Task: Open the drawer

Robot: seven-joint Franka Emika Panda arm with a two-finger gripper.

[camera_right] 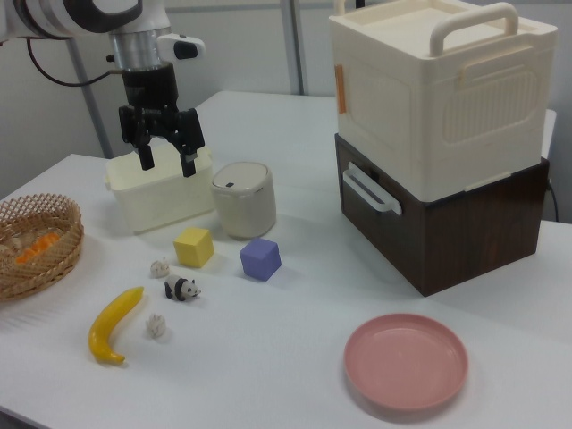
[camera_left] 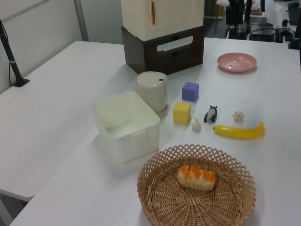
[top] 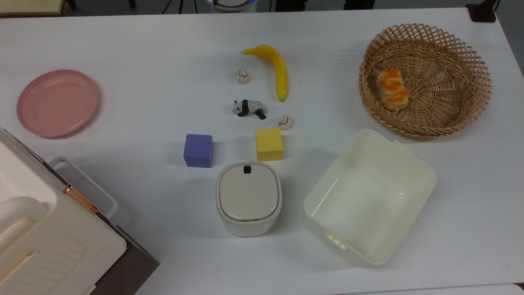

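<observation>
Drawer (camera_right: 420, 237) shut, white handle (camera_right: 371, 192) untouched. My gripper (camera_right: 166, 154) spread, empty, high at handle's 9 o'clock in right view. Approach pending: reach handle, hook, pull.

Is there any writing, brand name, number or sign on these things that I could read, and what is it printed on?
No readable text, number or brand stands on anything here.
The white lidded container bears only a small dark square mark on its lid, with no lettering.
The cream cabinet carries an orange strip on one edge, blank of words.
The drawer front, the cream bin and the blocks are plain.
</observation>
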